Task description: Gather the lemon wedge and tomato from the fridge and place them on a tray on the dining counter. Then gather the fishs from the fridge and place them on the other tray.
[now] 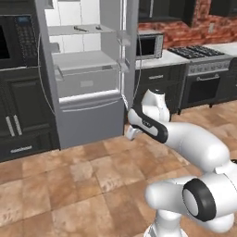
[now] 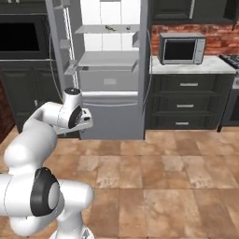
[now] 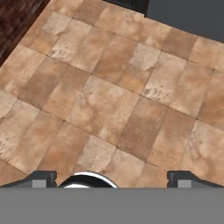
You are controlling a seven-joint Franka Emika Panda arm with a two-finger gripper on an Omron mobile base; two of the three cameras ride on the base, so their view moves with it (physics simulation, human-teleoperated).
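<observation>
The fridge [image 1: 88, 115] [image 2: 112, 116] stands ahead with both upper doors swung open and its pale shelves bare to view. On the top shelf lie two small slim shapes that look like the fishs [image 1: 81, 29] [image 2: 110, 29], too small to make out well. My gripper [image 1: 131, 134] [image 2: 87, 123] hangs low in front of the fridge's bottom drawer and points down at the floor. In the hand view its fingertips [image 3: 42, 178] stand wide apart, open, with nothing between them and brown tiles below. The lemon wedge, tomato, trays and dining counter are out of view.
A microwave [image 1: 149, 45] [image 2: 182, 48] sits on the counter right of the fridge, above dark drawers [image 2: 182, 105]. A stove [image 1: 203, 69] stands further right. A dark wall oven and cabinets [image 1: 16, 92] flank the fridge's left. Tiled floor [image 2: 163, 177] spreads in front.
</observation>
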